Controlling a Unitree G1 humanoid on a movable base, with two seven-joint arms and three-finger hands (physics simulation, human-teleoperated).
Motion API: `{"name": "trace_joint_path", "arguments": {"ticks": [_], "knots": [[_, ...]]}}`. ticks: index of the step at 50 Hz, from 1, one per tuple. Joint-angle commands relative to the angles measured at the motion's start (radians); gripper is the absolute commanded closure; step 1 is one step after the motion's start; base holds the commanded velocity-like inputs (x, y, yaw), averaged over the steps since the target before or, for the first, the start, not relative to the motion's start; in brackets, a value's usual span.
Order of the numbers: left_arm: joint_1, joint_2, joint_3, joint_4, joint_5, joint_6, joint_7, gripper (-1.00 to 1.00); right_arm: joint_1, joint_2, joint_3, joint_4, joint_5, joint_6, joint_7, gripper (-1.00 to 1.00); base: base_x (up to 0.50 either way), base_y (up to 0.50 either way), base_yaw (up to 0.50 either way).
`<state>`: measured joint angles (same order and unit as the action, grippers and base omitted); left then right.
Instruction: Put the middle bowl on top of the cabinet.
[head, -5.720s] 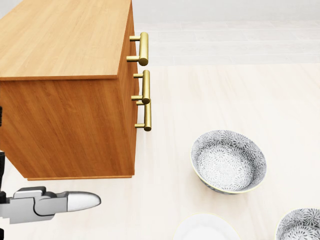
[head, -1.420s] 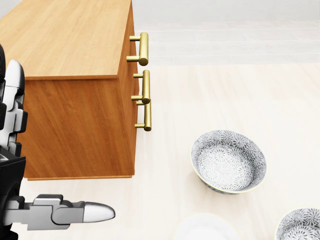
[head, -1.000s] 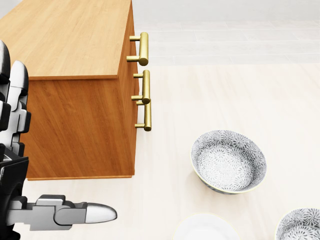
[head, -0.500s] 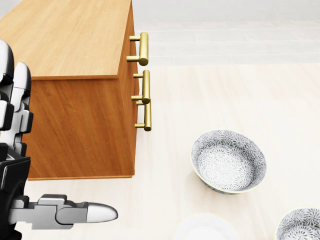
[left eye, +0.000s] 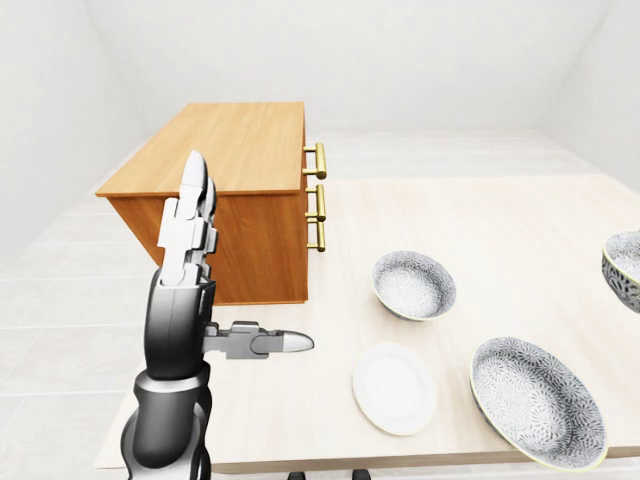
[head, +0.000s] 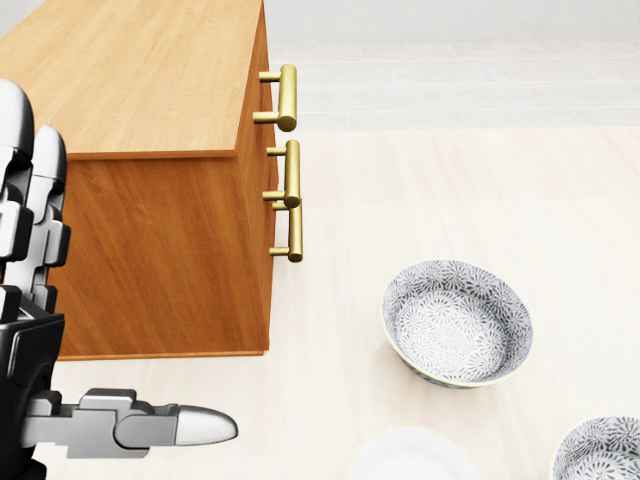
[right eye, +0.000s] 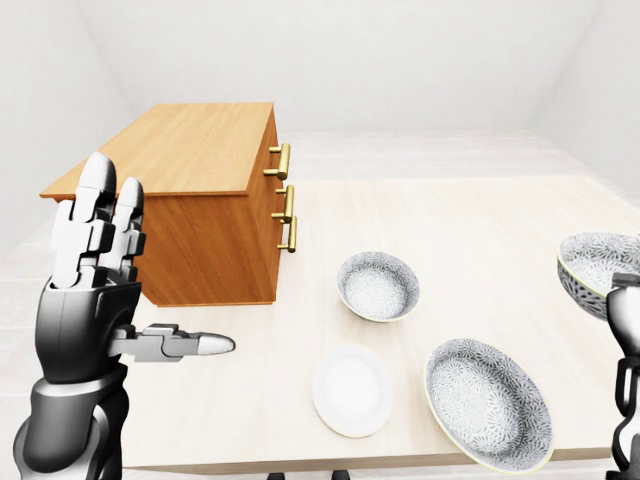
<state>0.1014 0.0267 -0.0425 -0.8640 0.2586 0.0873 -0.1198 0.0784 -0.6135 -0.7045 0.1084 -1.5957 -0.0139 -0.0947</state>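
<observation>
Left hand (right eye: 90, 300) is hovering wide open beside cabinet (right eye: 190, 150), likely clearing path, while right hand (right eye: 630, 315) is sitting at far-right bowl (right eye: 590, 260), grip unclear

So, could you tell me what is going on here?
A simulated humanoid is to put a bowl on the wooden cabinet. Its left robot hand is raised, open and empty, near the cabinet. The patterned bowl nearest it and the white plate sit untouched on the table; no bowl is on the cabinet yet.
</observation>
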Motion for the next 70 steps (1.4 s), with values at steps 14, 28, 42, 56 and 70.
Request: {"name": "trace_joint_path", "arguments": {"ticks": [14, 28, 42, 56, 70], "knots": [[-0.001, -0.018, 0.027, 0.002, -0.013, 0.000, 0.023, -1.00, -0.220, 0.035, 0.183, -0.284, -0.083, -0.050, 0.217, 1.00, 0.00, 0.00, 0.00], [-0.004, -0.013, 0.027, 0.013, 0.008, 0.000, 0.030, -1.00, -0.411, 0.044, 0.346, -0.206, -0.134, -0.031, 0.244, 1.00, 0.00, 0.00, 0.00], [-0.007, -0.018, 0.033, 0.002, 0.009, 0.000, 0.032, -1.00, -0.615, 0.041, 0.452, -0.176, -0.138, -0.032, 0.319, 1.00, 0.00, 0.00, 0.00], [-0.003, -0.018, 0.032, 0.007, 0.003, 0.000, 0.033, -1.00, -0.786, 0.095, 0.548, -0.143, -0.186, -0.071, 0.361, 1.00, 0.00, 0.00, 0.00], [-0.006, -0.016, 0.034, 0.012, -0.004, 0.000, 0.028, -1.00, -0.941, 0.205, 0.609, -0.017, -0.178, -0.046, 0.357, 1.00, 0.00, 0.00, 0.00]]}}
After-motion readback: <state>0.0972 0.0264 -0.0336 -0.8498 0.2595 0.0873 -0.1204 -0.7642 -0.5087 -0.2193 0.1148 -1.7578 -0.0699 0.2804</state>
